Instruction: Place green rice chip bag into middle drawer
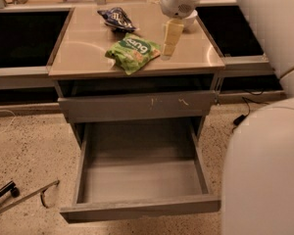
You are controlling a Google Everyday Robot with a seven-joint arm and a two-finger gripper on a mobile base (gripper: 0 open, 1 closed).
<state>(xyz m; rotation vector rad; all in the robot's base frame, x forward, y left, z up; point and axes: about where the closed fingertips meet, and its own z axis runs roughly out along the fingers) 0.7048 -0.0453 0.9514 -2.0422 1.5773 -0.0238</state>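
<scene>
The robot's white arm (264, 131) fills the right side, its upper part reaching in over the counter (83, 48), a tan-topped grey cabinet. Below the top, the middle drawer (137, 208) stands pulled well out and shows a bare grey floor. Above it is the shut drawer front with pale scratch marks (137, 105).

The green rice chip bag (133, 53) lies flat near the counter's front edge, roughly above the open drawer. The tool (167, 51) hangs just beside the bag's right edge, apparently above the surface. Whether it is spread or pressed together I cannot tell.

A dark blue snack bag (116, 18) and a white bowl (188, 21) sit further back.

The green bag looks light, soft and glossy, so probably slippery and crushable. A pinch across a crimped end or a puffed edge seems safest.
</scene>
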